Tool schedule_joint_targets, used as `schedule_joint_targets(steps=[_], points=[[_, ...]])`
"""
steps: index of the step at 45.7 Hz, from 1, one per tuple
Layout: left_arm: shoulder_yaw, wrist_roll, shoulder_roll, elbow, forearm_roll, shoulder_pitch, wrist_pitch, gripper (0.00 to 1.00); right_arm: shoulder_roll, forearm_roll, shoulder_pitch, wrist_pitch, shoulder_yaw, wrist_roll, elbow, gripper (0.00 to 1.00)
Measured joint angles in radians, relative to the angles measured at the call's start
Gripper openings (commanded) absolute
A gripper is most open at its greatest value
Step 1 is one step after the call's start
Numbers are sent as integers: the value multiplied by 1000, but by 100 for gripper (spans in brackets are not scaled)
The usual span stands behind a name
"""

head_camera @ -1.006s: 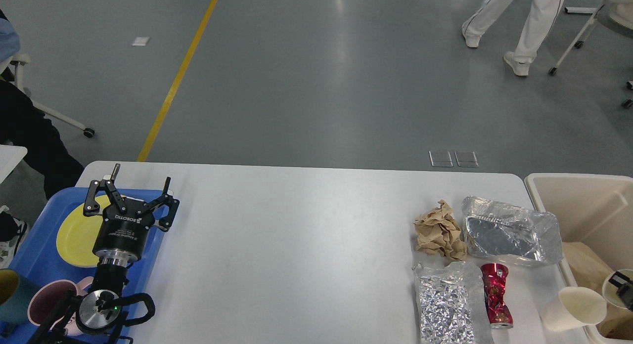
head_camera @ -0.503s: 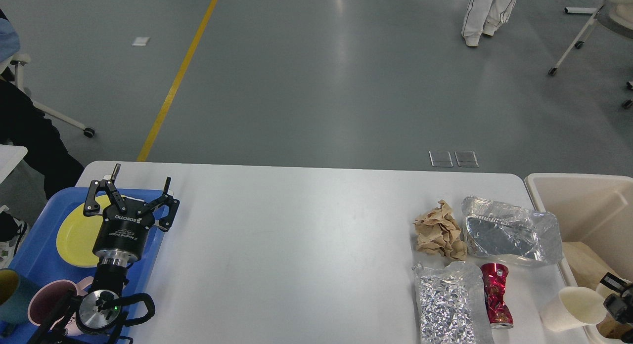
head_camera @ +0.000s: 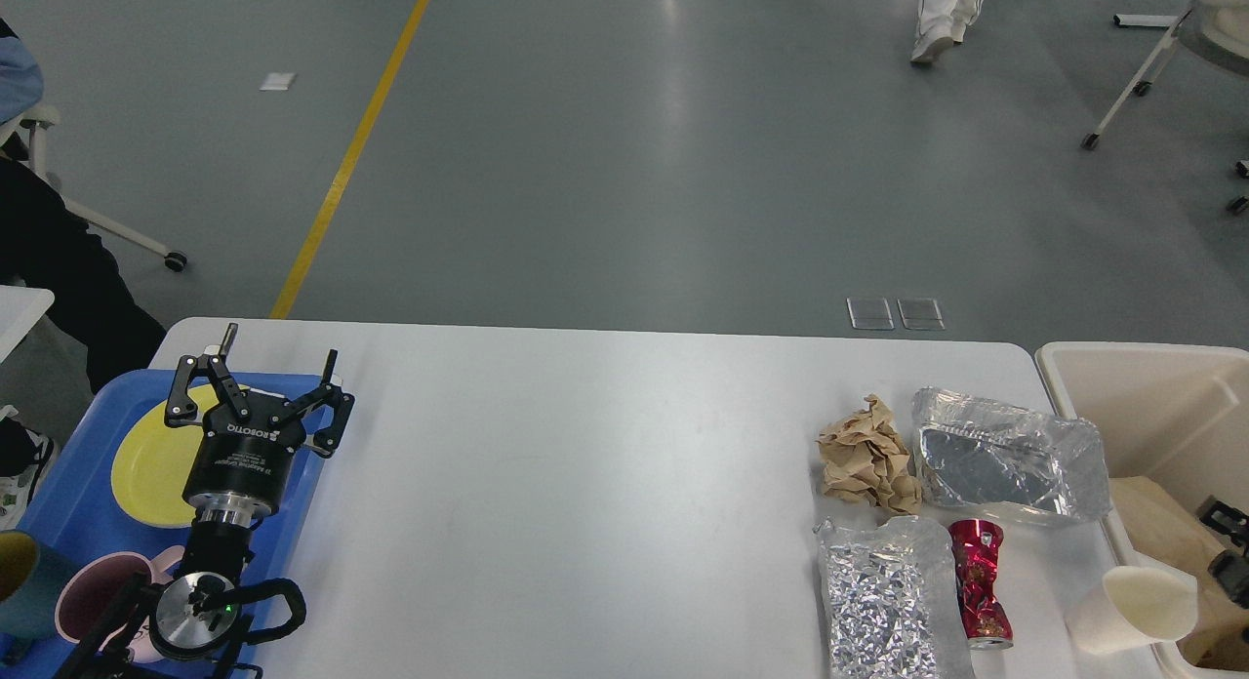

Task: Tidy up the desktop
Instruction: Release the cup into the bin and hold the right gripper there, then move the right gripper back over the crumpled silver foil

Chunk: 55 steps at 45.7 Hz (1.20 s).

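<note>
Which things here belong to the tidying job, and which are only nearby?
Job:
white rectangular desktop
crumpled brown paper
crinkled foil tray
flat foil sheet
crushed red can
tipped white paper cup
beige plastic bin
blue plastic tray

Nearby only:
yellow floor line
walking person's legs

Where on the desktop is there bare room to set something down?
The desktop is bare across its middle, from the blue tray with the open left gripper to the crumpled brown paper. The right end is crowded: foil tray, foil sheet, red can and paper cup by the beige bin.
</note>
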Motion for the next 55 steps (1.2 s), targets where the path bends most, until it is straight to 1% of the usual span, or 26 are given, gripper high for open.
schedule_joint_targets(steps=[6,10,18,22,25,28,37,40,43,47,50,55], points=[[0,0,0,0,0,0,0,96,-36,-55,108,24,-6,-1,79,100],[0,0,0,0,0,0,0,96,-65,-118,196,61,-6,-2,161,100],[0,0,0,0,0,0,0,96,-121,-216,435,171,-28,-7,400,100],[0,0,0,0,0,0,0,96,-128,-237,583,248,-86,-9,521,100],[0,0,0,0,-1,0,0,96,-126,-239,694,332,-141,-10,590,100],[0,0,0,0,0,-1,0,96,-110,-238,814,448,-186,-10,651,100],[1,1,0,0,0,0,0,96,-3,-235,1131,864,-237,-10,789,100],[1,1,0,0,0,0,0,96,41,-233,1240,953,-240,-11,852,100],[1,1,0,0,0,1,0,96,82,-228,1355,993,-240,-12,931,100],[1,1,0,0,0,1,0,96,119,-207,1482,1005,-233,-12,1034,100],[1,0,0,0,-1,1,0,96,131,-176,1596,1006,-228,-14,1116,97],[0,-1,0,0,-1,1,0,96,137,-120,1777,974,-225,-14,1244,97]])
